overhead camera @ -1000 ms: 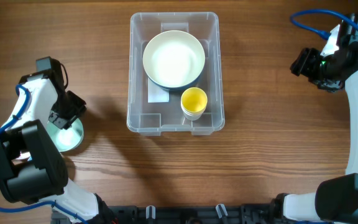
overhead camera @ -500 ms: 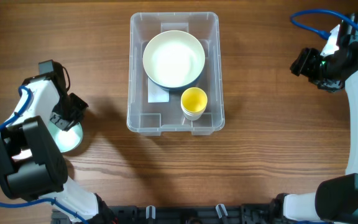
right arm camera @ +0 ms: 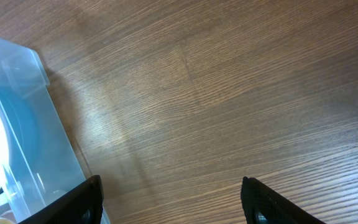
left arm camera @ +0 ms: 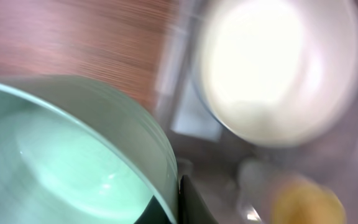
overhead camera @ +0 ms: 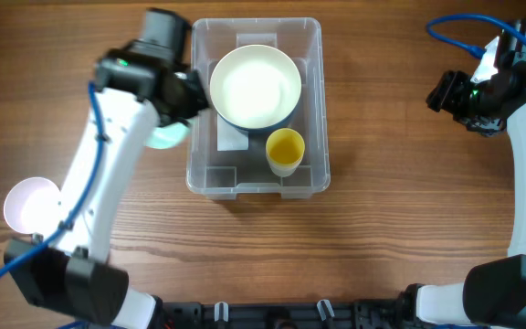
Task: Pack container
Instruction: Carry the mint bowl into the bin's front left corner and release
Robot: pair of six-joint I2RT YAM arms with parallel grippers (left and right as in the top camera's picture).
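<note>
"What is your left hand doing?"

"My left hand is clamping the rim of the green bowl and carrying it. A second ago it was still part open at the rim of that bowl on the worktop, well apart from the bin. Now it is hanging right at the bin's side."

"So where is the container?"

"The container is lying just beyond my fingertips, its near wall right beside the hand. The bowl is hanging under the hand, just outside that wall and not yet over the opening. Inside, the white bowl is sitting straight ahead of the hand, with the yellow cup beside it."

"What does that mean for the packing?"

"I am judging the carry nearly done — what remains is crossing the rim and finding room, which is looking tight beside the white bowl. A pink cup is waiting far behind the hand."

"And the other one?"

"My right hand is idling well apart from the container — fingers spread wide, holding nothing."
</note>
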